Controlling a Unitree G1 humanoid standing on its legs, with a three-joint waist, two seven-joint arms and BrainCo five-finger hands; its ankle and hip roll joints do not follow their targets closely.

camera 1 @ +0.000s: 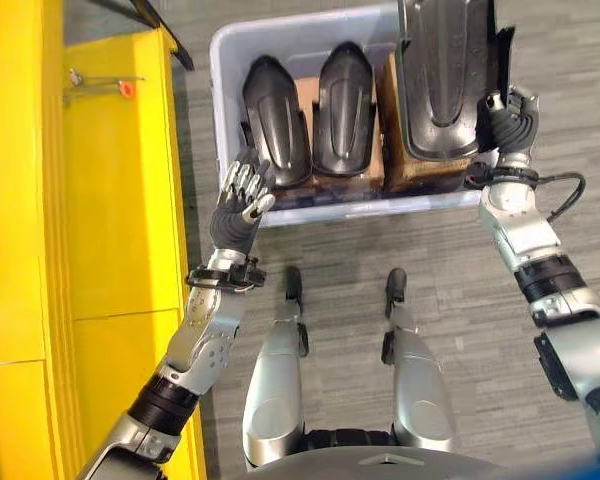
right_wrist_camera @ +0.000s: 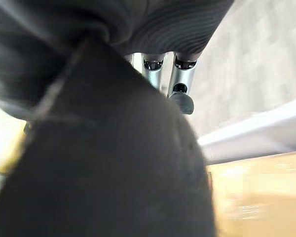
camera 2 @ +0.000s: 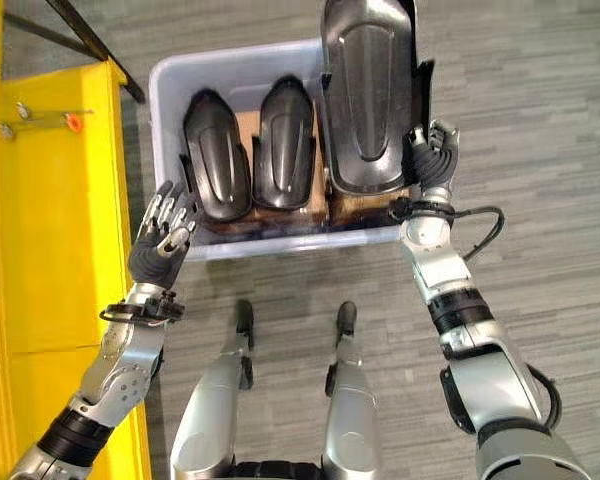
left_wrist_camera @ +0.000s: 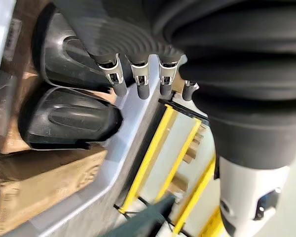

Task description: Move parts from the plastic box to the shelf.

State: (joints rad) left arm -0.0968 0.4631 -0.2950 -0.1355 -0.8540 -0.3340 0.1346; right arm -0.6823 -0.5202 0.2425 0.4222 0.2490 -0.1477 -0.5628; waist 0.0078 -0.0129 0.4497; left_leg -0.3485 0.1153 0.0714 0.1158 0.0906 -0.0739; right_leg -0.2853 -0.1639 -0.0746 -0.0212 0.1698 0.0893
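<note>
Right hand (camera 2: 432,152) is gripping the large black part (camera 2: 368,95) at its right edge, raised over the plastic box (camera 2: 170,75) | left hand (camera 1: 242,205) is hovering, fingers relaxed, at the box's near-left rim | two black parts (camera 1: 310,115) are lying inside | yellow shelf (camera 1: 110,220) is standing left.

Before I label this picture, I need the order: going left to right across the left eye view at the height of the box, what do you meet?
Yellow shelf → left hand → first small black part → second small black part → large black part → right hand.
</note>
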